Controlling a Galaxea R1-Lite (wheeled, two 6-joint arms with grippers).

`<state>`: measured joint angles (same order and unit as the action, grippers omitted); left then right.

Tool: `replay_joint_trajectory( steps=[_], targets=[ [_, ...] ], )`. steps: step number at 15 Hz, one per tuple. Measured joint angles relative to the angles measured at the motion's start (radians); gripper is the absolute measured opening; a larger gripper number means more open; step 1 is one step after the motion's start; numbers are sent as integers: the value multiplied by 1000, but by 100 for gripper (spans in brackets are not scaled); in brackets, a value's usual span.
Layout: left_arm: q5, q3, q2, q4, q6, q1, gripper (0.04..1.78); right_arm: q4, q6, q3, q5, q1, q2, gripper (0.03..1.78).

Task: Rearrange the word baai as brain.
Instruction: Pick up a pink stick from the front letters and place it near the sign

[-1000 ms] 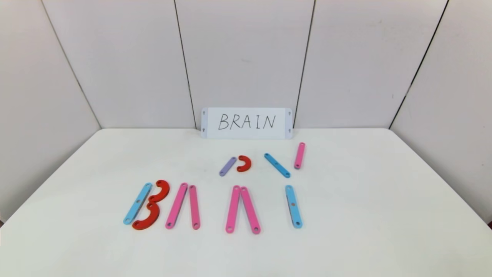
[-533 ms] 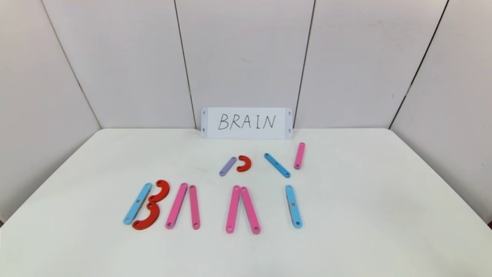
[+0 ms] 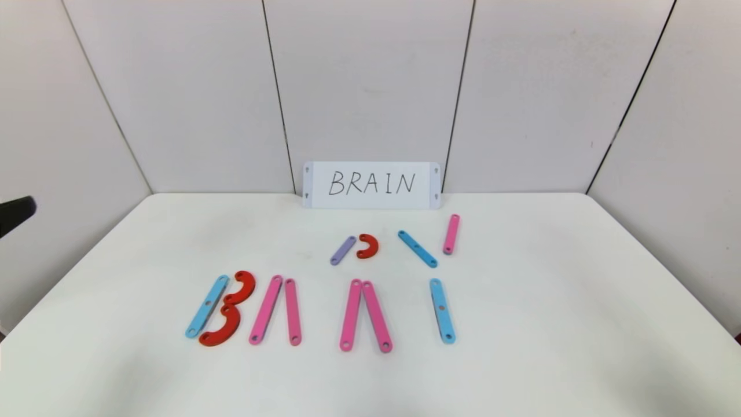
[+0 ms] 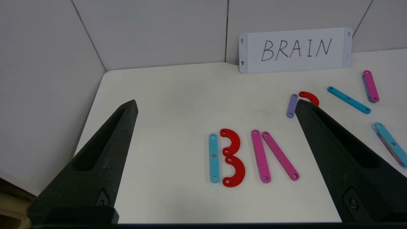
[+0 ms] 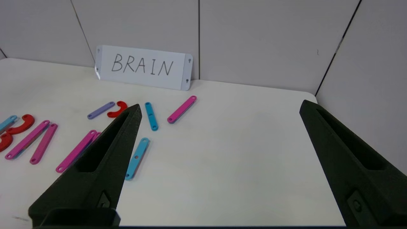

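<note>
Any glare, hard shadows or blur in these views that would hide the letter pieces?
Head view: even light, no glare on the table, faint shadows, the BRAIN card readable. Left wrist view: the open left gripper partly covers the small red arc. Right wrist view: the open right gripper hides some pink bars.

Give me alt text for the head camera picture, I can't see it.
Flat plastic bars and arcs spell BAAI across a white table: blue bar with two red arcs, two pairs of pink bars, one blue bar. Behind lie spare pieces and a white card reading BRAIN.
</note>
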<state>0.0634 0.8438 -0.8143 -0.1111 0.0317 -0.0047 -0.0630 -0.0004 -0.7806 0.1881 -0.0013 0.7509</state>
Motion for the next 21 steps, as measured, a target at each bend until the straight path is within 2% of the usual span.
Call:
replay_joint_trajectory(
  steps=[3,6,11,15,18,21],
  targets=[
    [9,147,-194,-63,12,-23,174,6,1,-113,16,1,210,174],
    [11,284,-377,-152,21,-74,174,-1,3,-212,55,9,407,174],
    [14,347,-608,-199,79,-159,174,11,3,-275,76,48,660,174],
    [13,331,-748,-224,118,-185,174,10,2,-282,87,98,754,174],
    [14,312,-829,-292,141,-213,174,10,3,-274,86,120,766,174],
    [6,284,-880,-298,139,-252,174,8,5,-269,85,130,768,174]
  ],
)
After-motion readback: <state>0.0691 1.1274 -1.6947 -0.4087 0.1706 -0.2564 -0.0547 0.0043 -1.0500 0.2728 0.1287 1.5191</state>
